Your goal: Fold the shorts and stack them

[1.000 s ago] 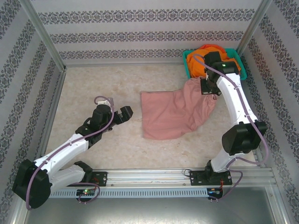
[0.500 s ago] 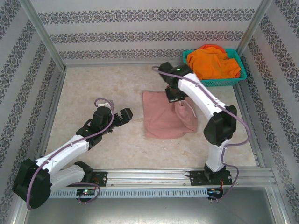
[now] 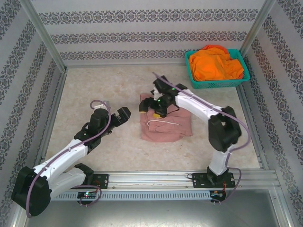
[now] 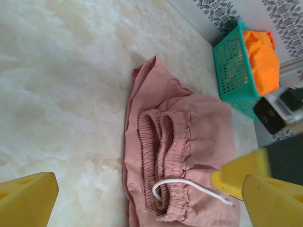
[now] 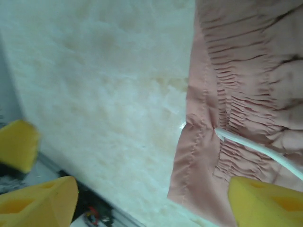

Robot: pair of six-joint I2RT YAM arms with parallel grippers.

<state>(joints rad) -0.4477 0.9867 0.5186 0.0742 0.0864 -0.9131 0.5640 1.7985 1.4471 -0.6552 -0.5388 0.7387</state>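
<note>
Folding the pink shorts, which lie directly beneath the right gripper; its fingers stand apart and hold nothing.
The cloth lies doubled over, with the waistband and white drawstring on top. A neat fold likely needs the edges squared and the cord tucked in first. The left gripper, spread wide and empty, hovers near the cloth opposite the right one. Well beyond the right gripper, the teal basket holds heaped orange shorts.
</note>
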